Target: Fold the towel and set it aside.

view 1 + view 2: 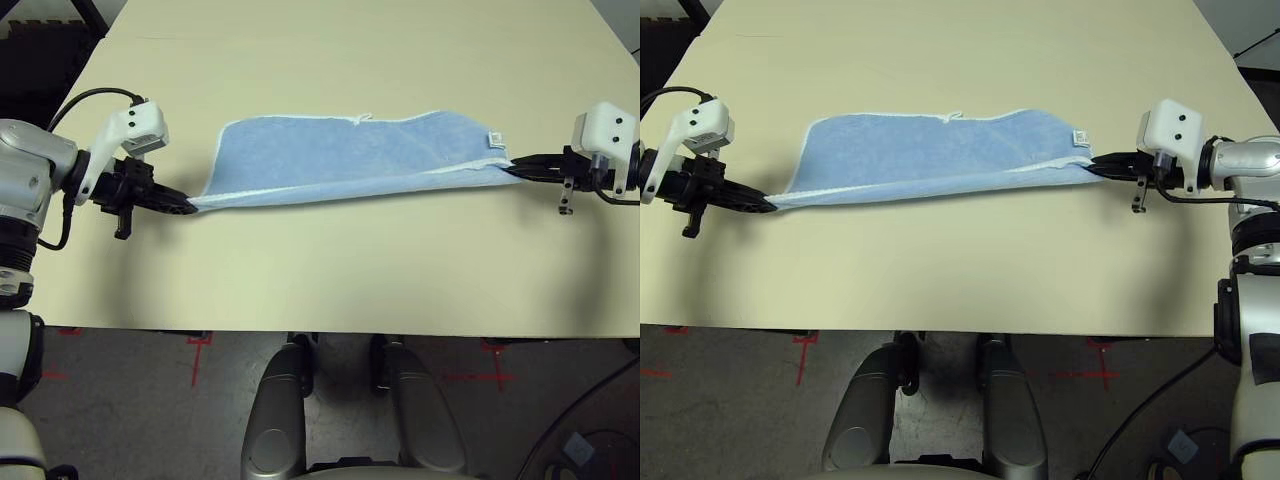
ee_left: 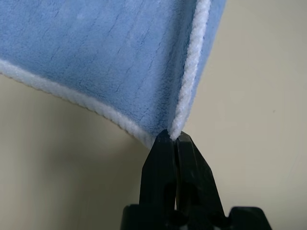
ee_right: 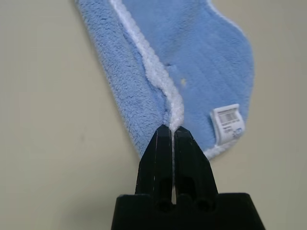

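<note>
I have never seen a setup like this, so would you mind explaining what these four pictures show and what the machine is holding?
A humanoid robot stands at a beige table. Two pictures come from cameras in its head, looking down over its arms. The other two come from cameras on its wrists, looking along the black fingers. On the table lies a light blue towel with white edging and a small white label, stretched between the arms. The left gripper is shut on one end of it, the right gripper on the other. The wrist views show each pair of fingers pinching the white edge.
</note>
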Action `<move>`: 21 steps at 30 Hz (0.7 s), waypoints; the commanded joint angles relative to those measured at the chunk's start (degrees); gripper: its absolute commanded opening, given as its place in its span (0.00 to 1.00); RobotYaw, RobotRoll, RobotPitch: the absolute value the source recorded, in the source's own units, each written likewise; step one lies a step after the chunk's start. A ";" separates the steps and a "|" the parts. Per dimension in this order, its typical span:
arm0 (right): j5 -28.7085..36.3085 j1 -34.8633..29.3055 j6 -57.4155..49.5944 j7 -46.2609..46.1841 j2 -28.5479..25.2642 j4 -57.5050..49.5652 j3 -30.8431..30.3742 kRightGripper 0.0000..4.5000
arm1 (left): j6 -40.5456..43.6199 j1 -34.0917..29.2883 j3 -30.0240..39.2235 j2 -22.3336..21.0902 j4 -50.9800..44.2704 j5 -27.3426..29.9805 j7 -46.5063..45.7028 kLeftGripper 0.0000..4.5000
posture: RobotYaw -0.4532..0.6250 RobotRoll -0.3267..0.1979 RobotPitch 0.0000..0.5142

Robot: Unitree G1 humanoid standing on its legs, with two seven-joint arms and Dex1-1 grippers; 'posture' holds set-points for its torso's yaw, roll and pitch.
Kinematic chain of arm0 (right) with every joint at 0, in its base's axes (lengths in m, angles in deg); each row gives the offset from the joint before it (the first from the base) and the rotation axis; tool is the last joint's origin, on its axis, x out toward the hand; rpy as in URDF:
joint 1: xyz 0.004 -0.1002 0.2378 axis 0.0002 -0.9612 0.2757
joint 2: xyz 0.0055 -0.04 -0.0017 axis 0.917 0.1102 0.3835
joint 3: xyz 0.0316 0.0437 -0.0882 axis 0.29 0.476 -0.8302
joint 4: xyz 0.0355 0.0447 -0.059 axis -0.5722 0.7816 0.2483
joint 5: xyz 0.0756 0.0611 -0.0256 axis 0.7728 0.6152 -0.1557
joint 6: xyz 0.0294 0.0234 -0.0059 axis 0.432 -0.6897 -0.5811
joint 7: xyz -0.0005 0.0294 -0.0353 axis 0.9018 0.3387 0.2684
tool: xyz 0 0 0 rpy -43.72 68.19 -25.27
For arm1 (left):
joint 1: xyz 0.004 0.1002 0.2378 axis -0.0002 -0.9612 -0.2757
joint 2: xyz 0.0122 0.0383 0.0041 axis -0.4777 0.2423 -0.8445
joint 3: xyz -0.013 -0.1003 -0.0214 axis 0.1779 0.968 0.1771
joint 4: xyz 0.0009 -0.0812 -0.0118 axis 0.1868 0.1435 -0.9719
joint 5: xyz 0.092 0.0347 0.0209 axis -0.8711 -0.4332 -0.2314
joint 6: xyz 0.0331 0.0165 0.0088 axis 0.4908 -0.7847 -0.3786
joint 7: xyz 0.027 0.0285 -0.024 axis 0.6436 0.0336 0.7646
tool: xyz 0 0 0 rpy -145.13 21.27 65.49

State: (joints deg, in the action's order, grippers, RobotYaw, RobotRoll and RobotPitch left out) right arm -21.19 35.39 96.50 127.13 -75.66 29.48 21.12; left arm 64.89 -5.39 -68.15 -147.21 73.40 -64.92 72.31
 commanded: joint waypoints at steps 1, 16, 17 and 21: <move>2.76 -1.00 -2.01 -4.77 -0.19 1.59 4.26 0.00 | 0.00 -0.55 0.73 -1.21 2.38 -2.21 0.41 0.01 | 0.48 0.62 0.53; 10.46 -6.41 -14.95 2.43 0.17 -2.08 9.94 0.00 | 0.87 0.63 0.71 -1.30 2.15 -0.39 0.42 0.01 | 0.49 0.62 0.52; 9.73 -7.69 -14.64 4.06 -0.39 -2.70 9.01 0.00 | 0.71 1.33 -0.50 -1.84 1.37 0.61 0.42 0.01 | 0.49 0.62 0.52; 6.99 -10.60 -12.17 7.41 -1.98 -4.22 6.39 0.00 | 2.09 2.31 -6.08 -5.04 -3.53 6.71 0.42 0.01 | 0.49 0.62 0.51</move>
State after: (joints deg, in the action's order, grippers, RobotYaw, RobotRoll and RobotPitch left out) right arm -12.58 26.45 83.29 133.61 -74.77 25.42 28.17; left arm 65.77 -3.12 -71.58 -149.34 71.90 -60.49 72.31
